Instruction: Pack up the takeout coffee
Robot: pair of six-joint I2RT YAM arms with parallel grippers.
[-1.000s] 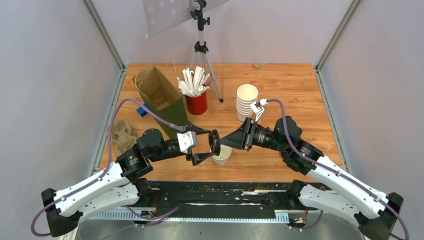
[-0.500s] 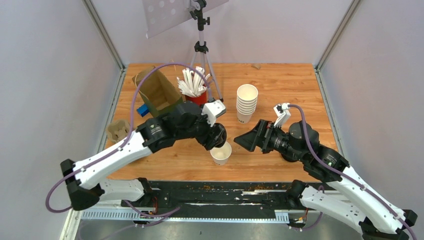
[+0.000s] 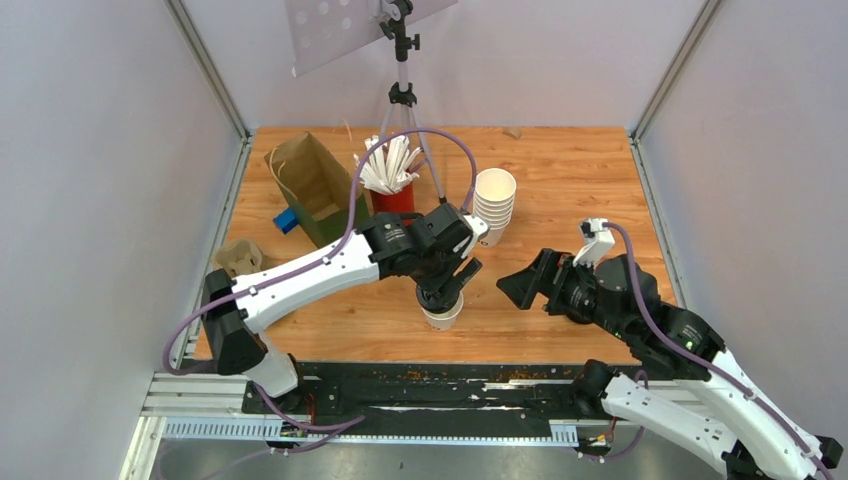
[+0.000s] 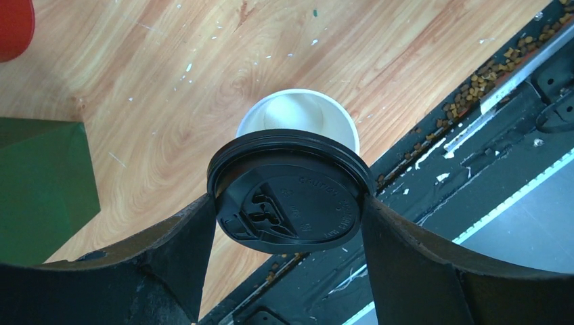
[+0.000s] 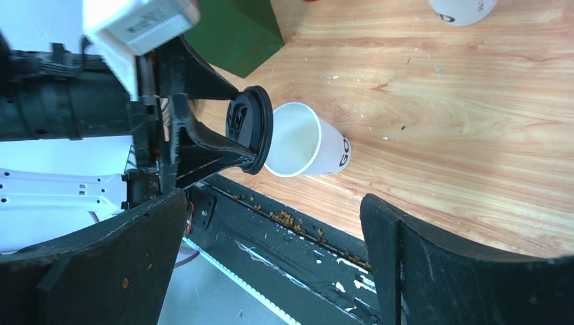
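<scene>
The left jaws are clamped on the rim of the black lid (image 4: 298,223), one finger pressing on each side of it, and they hold it low over the white paper cup (image 4: 298,115). In the left wrist view the lid covers the near part of the cup's open mouth and leaves the far part showing. In the right wrist view it sits tilted against the rim rather than flat on it, and whether the two touch cannot be told. The cup stands upright on the wooden tabletop (image 3: 580,180) close to the near edge, just behind the black rail (image 3: 450,385), which is scattered with brown crumbs. The right jaws stand wide apart with nothing between them, off to the right of the cup, clear of it and facing it. Farther back on the tabletop are a stack of white cups (image 3: 494,205), a red cup of white straws (image 3: 393,200) and an open brown paper bag (image 3: 315,190). A cardboard cup carrier (image 3: 238,258) lies at the left edge.
</scene>
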